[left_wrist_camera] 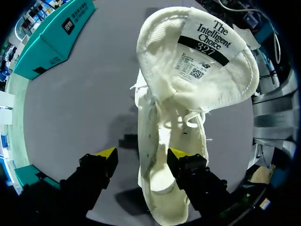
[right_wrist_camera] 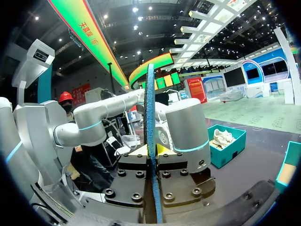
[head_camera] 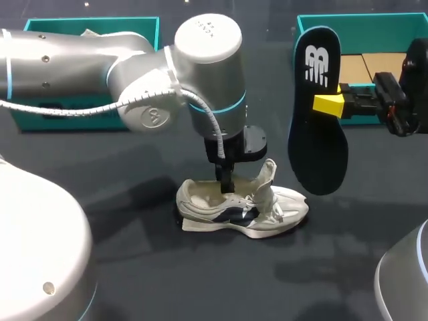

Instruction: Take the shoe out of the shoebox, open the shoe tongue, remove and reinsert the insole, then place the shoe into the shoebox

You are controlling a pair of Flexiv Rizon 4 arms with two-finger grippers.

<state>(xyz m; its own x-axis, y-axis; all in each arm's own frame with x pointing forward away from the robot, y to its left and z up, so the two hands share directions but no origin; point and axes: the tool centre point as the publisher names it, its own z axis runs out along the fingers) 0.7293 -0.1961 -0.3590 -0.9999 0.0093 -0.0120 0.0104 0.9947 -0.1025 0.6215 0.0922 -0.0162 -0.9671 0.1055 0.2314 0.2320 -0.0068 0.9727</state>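
**One sneaker on the desk, its one insole held aloft by the right tool**

The dark insole [head_camera: 317,127] looks thin, light and floppy. The right tool [head_camera: 334,101] pinches it at mid-length, so it may sway. The soft white sneaker [head_camera: 244,207] stands mid-desk [head_camera: 167,281], in front of two teal shoeboxes [head_camera: 147,27] [head_camera: 374,19], and its firmer heel collar looks the best place to grip. The left tool [left_wrist_camera: 141,153] gapes wide, one finger over the shoe's mouth and the other outside.

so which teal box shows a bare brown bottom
The right teal box, behind the insole in the right pincer; the left teal box holds another white shoe instead.
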